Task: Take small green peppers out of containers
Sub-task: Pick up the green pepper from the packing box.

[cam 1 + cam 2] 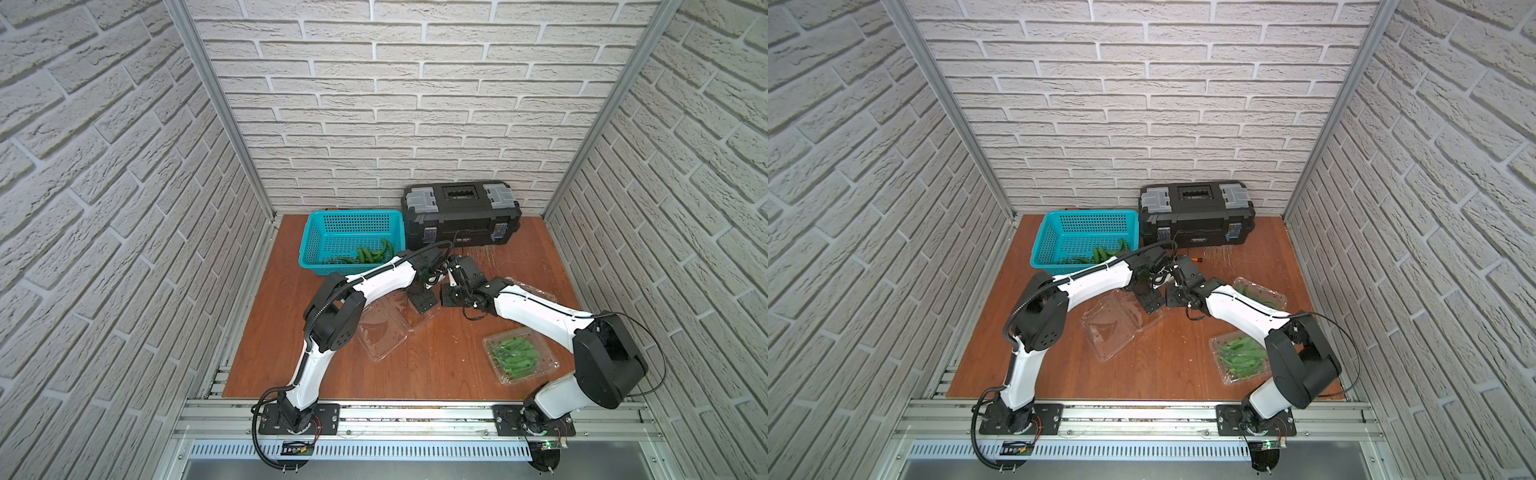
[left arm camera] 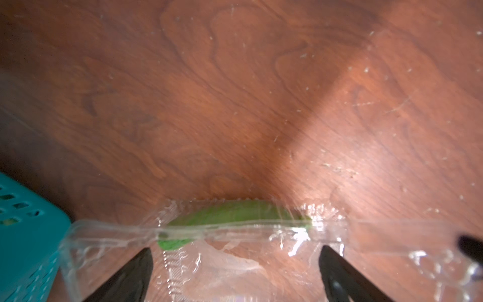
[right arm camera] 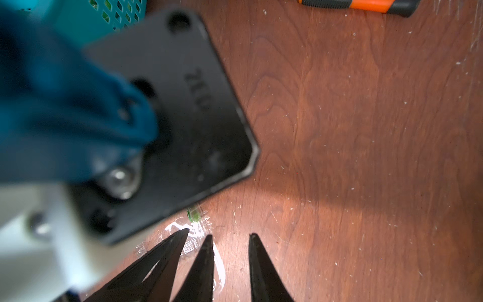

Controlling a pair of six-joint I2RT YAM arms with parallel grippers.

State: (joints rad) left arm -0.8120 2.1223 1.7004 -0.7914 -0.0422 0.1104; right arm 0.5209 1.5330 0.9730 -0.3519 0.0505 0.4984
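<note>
An opened clear container (image 1: 382, 332) lies mid-table, and both grippers are down at its far end. My left gripper (image 2: 235, 251) is open, its jaws wide apart over the clear plastic (image 2: 109, 230). One small green pepper (image 2: 230, 217) lies against the container's rim just ahead of the fingertips. My right gripper (image 3: 230, 236) is slightly open beside it, with bare wood in the gap and the plastic edge (image 3: 218, 261) next to one finger. A shut container full of peppers (image 1: 519, 357) sits front right. Another container (image 1: 1260, 295) is partly hidden behind my right arm.
A teal basket (image 1: 316, 232) at the back left holds several peppers (image 1: 365, 255). A black toolbox (image 1: 461, 212) stands against the back wall. An orange and black tool handle (image 3: 360, 5) lies on the wood in front of it. The two wrists are nearly touching.
</note>
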